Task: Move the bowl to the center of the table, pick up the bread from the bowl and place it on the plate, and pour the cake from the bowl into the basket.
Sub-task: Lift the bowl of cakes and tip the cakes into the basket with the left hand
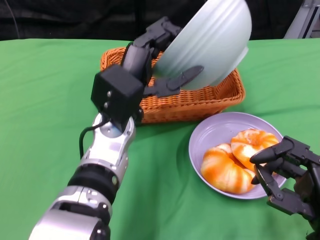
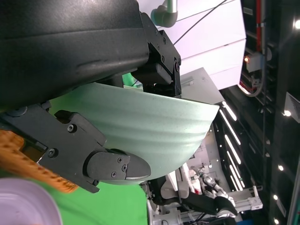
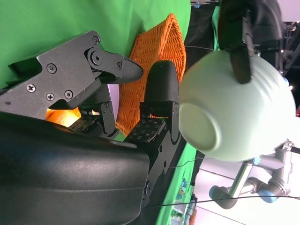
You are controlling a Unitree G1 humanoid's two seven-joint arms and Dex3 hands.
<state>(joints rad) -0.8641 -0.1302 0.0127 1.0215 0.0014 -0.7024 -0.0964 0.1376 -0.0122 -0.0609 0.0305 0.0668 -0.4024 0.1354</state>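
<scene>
The left hand (image 1: 155,55) gripped the tilted bowl (image 1: 210,42) by its rim over the basket (image 1: 220,95); smooth, rigid, probably slippery. The right hand (image 1: 285,172) hovered, fingers nearly closed, empty.

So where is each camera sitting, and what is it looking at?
Head view: high on the robot, looking down at the green table; shows the left hand tipping the pale green bowl over the wicker basket, and the right hand by the purple plate of bread.
Right wrist view: behind the right hand, facing basket and bowl.
Left wrist view: behind the left hand, against the bowl.
All share the bowl.
</scene>
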